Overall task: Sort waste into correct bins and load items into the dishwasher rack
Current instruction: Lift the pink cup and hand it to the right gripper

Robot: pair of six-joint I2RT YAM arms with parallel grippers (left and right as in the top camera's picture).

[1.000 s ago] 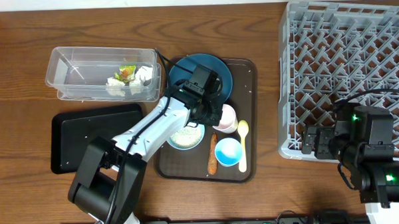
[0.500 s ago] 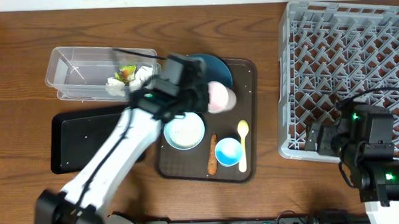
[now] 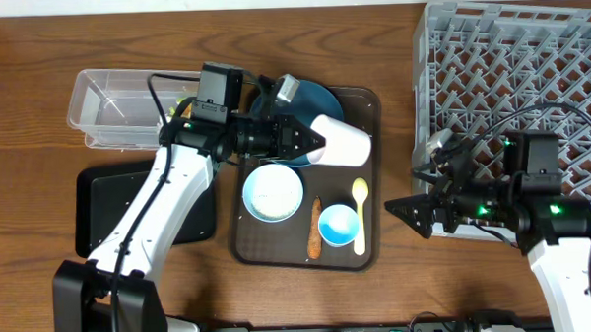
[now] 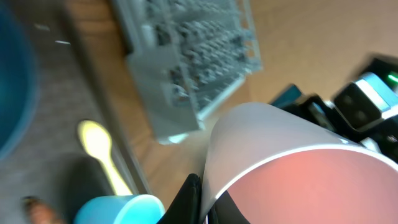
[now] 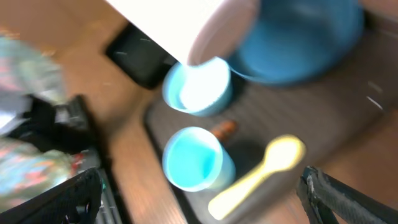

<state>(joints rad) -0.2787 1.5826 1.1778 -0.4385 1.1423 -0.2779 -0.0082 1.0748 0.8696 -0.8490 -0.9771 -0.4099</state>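
Cup [image 3: 340, 142] in left jaws, pink interior visible from left wrist

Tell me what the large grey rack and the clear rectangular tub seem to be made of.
Large grey lattice rack: probably moulded plastic, matte, with uniform thin pegs. Clear rectangular tub: likely thin plastic, glossy; see-through walls with bright highlights.

Overhead: bright, even light from above; sharp all over; soft shadows edge the grey rack [image 3: 509, 80]; slight glare on the clear tub [image 3: 96, 94]. Left wrist: motion blur in the background, pinkish-white cup [image 4: 280, 155] close and fairly sharp. Right wrist: smeared by motion; yellow spoon [image 5: 258, 171] soft-edged.
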